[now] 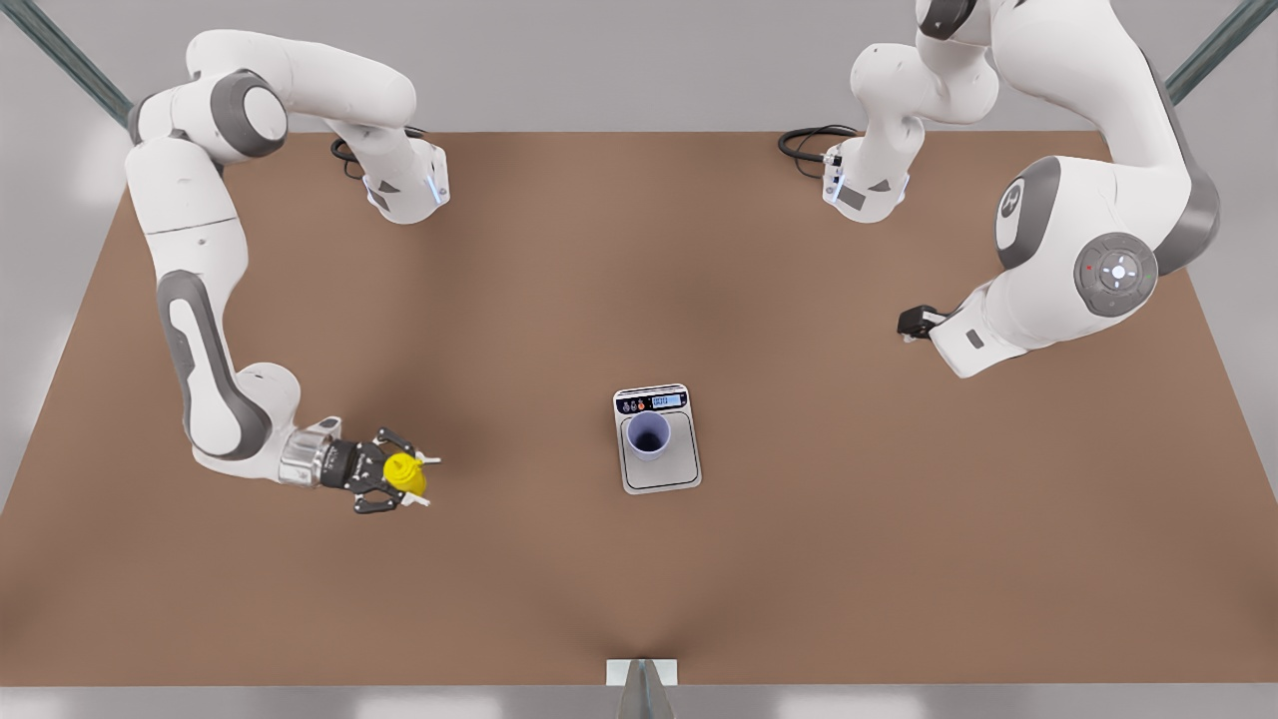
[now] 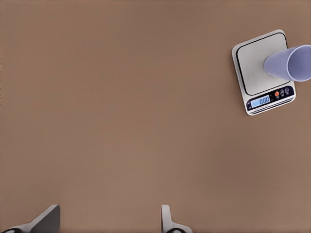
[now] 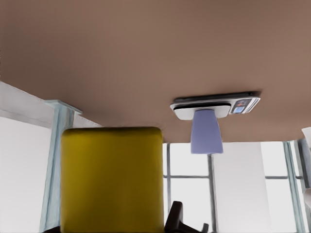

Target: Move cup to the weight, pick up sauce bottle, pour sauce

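1. The sauce bottle [image 1: 404, 474], glossy yellow with a rounded cap, sits clamped between the right gripper's [image 1: 410, 477] fingers, well in from the table's [image 1: 849, 559] edge at the front view's left.
2. The tapered lavender cup [image 1: 648, 435] stands upright on the weight's [image 1: 659, 471] flat steel plate, mid-table.
3. The left gripper [image 2: 107, 221] waits, fingers spread and empty, high over the far right part.
4. The table is matte brown; the walls are grey.

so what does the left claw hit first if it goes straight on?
Likely bare table: the open left claw points down at it, with the weight and cup off to one side.
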